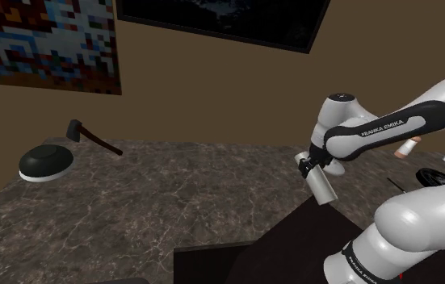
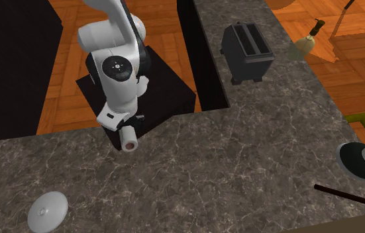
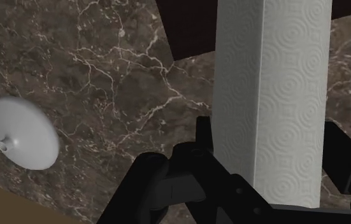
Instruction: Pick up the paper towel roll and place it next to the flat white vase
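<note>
My black gripper (image 1: 310,164) is shut on the white paper towel roll (image 1: 321,186), which hangs tilted a little above the dark marble counter (image 1: 180,194), close to the stand. From the second exterior view the roll (image 2: 130,141) points out under the gripper (image 2: 125,130) at the counter's edge. Along the hand, the embossed roll (image 3: 272,89) stands clasped between the two fingers of the gripper (image 3: 271,145). The flat white vase (image 2: 47,210) lies on the counter well away from the roll, toward that view's lower left. It is also seen past the fingers as a shallow disc, the vase (image 3: 22,133).
A dark bowl (image 1: 45,164) and an axe (image 1: 93,138) lie at the counter's far end. A black toaster (image 2: 246,43) and a soap bottle (image 2: 305,41) stand on another stretch of counter. The black stand (image 2: 167,93) sits in the counter's notch.
</note>
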